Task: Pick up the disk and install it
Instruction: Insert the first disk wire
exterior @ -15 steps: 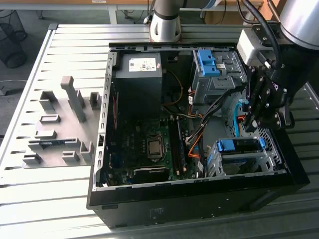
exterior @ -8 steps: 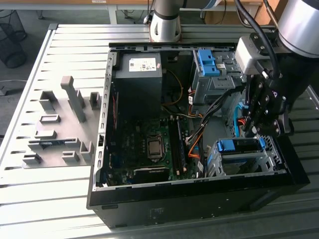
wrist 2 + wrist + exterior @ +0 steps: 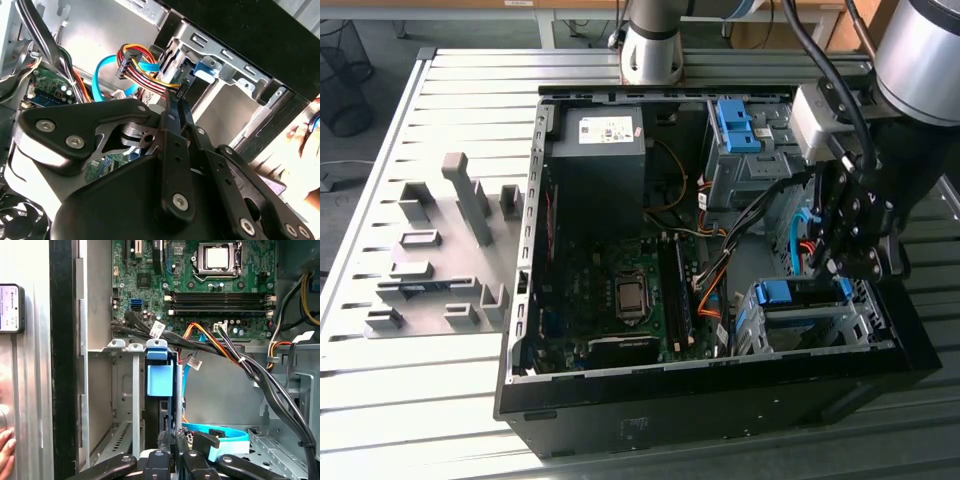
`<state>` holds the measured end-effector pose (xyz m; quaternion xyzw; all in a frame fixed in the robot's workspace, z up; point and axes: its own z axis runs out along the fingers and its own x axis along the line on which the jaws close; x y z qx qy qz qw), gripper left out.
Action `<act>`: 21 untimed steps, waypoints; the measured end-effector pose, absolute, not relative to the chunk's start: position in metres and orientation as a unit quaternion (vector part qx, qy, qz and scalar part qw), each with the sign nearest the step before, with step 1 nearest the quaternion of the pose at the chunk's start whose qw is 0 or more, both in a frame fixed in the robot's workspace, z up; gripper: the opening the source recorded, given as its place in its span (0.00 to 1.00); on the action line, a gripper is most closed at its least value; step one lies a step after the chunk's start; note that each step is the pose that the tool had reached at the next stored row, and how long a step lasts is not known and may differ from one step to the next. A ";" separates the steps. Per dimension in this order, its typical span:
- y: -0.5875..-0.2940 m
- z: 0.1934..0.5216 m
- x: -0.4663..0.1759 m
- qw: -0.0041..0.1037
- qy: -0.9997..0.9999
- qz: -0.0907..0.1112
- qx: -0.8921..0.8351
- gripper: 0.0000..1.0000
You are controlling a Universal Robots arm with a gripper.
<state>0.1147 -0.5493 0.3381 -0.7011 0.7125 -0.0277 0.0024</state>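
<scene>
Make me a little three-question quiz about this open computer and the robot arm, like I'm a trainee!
1. True or false: the black computer case lies open, with its green circuit board showing.
2. Where is the black gripper? A: over the grey slotted tray. B: inside the case, by the silver metal drive cage. C: outside the case, resting on the table.
3. Fill in: the large grey power-supply box carries a ___ sticker.
Key: 1 true; 2 B; 3 white.
</scene>
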 end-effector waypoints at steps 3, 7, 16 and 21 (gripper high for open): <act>-0.550 0.337 0.115 0.003 0.713 -0.026 -0.701 0.16; -0.550 0.336 0.115 0.003 0.714 -0.025 -0.700 0.16; -0.551 0.335 0.114 0.003 0.721 -0.025 -0.693 0.16; -0.551 0.334 0.114 0.003 0.722 -0.025 -0.692 0.16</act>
